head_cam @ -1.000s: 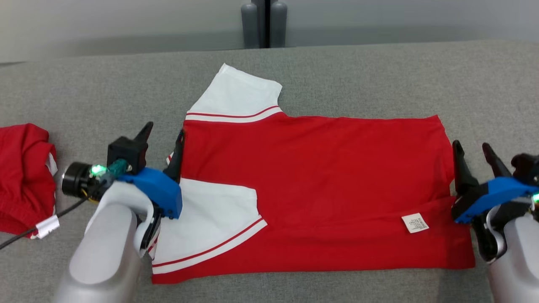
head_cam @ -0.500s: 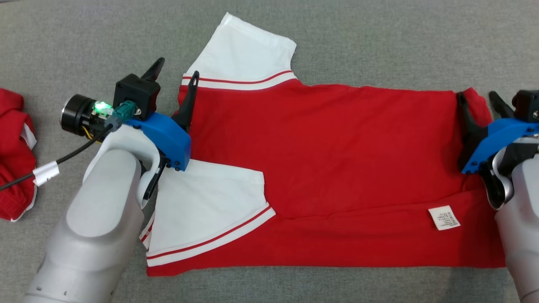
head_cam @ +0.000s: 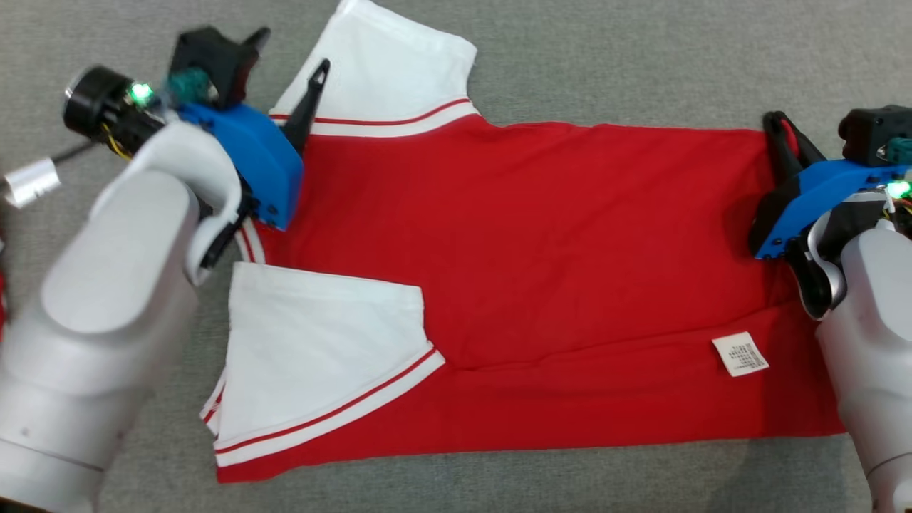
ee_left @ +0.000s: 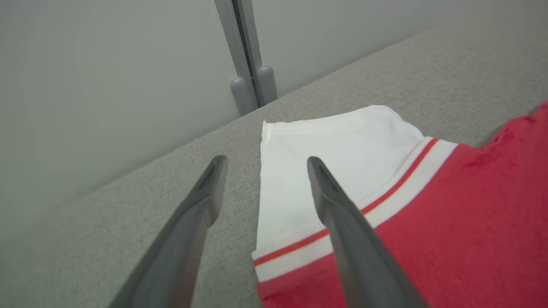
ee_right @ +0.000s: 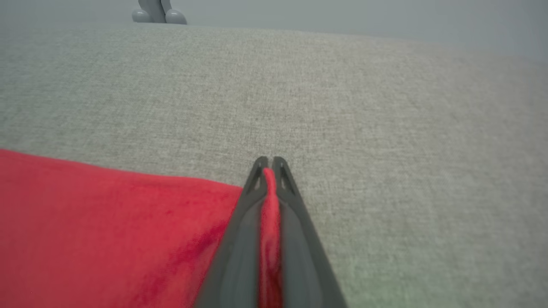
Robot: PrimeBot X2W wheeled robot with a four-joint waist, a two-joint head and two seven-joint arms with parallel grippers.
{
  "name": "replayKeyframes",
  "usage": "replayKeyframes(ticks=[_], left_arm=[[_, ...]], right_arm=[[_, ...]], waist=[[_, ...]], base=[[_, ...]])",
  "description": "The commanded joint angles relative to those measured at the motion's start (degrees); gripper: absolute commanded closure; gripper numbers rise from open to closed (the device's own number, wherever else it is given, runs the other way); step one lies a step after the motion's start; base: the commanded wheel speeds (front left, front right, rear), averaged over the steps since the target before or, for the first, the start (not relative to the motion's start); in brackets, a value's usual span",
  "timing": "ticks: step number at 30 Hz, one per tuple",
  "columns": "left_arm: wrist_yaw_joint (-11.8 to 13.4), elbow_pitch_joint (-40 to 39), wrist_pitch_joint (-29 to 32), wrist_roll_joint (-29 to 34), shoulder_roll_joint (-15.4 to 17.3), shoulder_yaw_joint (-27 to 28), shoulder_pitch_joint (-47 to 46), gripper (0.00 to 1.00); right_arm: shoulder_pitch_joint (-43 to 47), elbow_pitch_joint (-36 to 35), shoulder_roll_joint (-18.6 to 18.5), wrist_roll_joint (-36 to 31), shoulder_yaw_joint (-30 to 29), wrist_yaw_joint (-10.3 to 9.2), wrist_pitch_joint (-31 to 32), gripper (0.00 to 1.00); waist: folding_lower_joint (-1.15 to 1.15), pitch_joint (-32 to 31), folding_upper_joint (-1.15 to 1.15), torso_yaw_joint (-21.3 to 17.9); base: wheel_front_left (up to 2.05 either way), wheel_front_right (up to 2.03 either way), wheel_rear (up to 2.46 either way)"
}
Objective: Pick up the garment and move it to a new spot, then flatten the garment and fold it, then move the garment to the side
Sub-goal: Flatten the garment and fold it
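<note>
The garment, a red shirt with white sleeves, lies flat on the grey fabric surface, sleeves to the left and hem to the right; a near strip is folded over the body, and a white care label shows on it near the right end; the near sleeve lies folded onto the red body; the far sleeve extends toward the far side.

The left gripper is at the garment's far-left corner, jaws spread wide; one finger stands over the far sleeve's striped band, the other over bare surface just left of the sleeve edge; contact with the cloth cannot be determined.

The right gripper is at the far-right corner, jaws pressed together, pinching a ridge of red hem cloth between the fingertips.

Two grey posts stand beyond the surface's far edge.
</note>
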Motion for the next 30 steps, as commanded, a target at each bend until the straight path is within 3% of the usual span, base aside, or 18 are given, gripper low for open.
replayKeyframes(ticks=[1,8,12,23,24,25,26,27,30], left_arm=[[-0.07,-0.54,1.58,-2.08,1.05,-1.18,-2.04,0.0],[-0.06,-2.6,11.4,-14.2,8.59,-10.2,-9.93,0.0],[-0.07,-0.97,13.32,-18.28,11.52,-12.63,-13.12,0.0],[-0.07,5.4,13.94,-23.18,14.05,-15.35,-17.7,0.0],[-0.08,5.85,14.2,-23.53,13.92,-15.81,-17.81,0.33],[-0.08,5.85,14.2,-23.53,13.92,-15.81,-17.81,0.33],[-0.07,6.11,14.13,-23.72,13.76,-16.27,-17.82,0.86],[-0.08,6.29,13.85,-24.04,13.59,-16.7,-17.77,1.0],[-0.08,6.3,12.75,-24.71,13.24,-18.23,-17.34,1.0]], right_arm=[[0.54,1.07,0.4,0.74,0.75,-0.04,0.12,1.0],[-2.08,-1.06,2.72,4.5,5.05,-0.06,-2.41,1.0],[-3.56,-2.52,3.93,6.49,7.54,-0.05,-3.41,1.0],[-5.94,-5.72,5.4,11.28,13.26,-0.03,-5.53,1.0],[-5.93,-5.83,5.3,11.59,13.57,-0.03,-5.75,1.0],[-5.93,-5.83,5.3,11.59,13.57,-0.03,-5.75,1.0],[-5.9,-5.89,5.14,11.82,13.79,-0.03,-5.92,1.0],[-5.88,-5.92,4.96,12.03,13.9,-0.03,-6.06,1.0],[-5.56,-5.57,4.54,12.55,14.13,-0.03,-6.6,1.0]], waist=[[0.0,0.26,-0.01,-0.66],[0.0,2.62,-0.01,-4.81],[0.0,4.16,-0.01,-7.38],[0.0,7.06,-0.01,-12.55],[0.0,7.08,-0.01,-12.68],[0.0,7.08,-0.01,-12.68],[0.0,7.03,-0.01,-12.75],[0.0,6.96,-0.01,-12.75],[0.0,6.31,-0.01,-12.42]], base=[[0.0,0.0,0.0],[0.0,0.0,0.0],[0.0,0.0,0.0],[0.0,0.0,0.0],[0.0,0.0,0.0],[0.0,0.0,0.0],[0.0,0.0,0.0],[0.0,0.0,0.0],[0.0,0.0,0.0]])
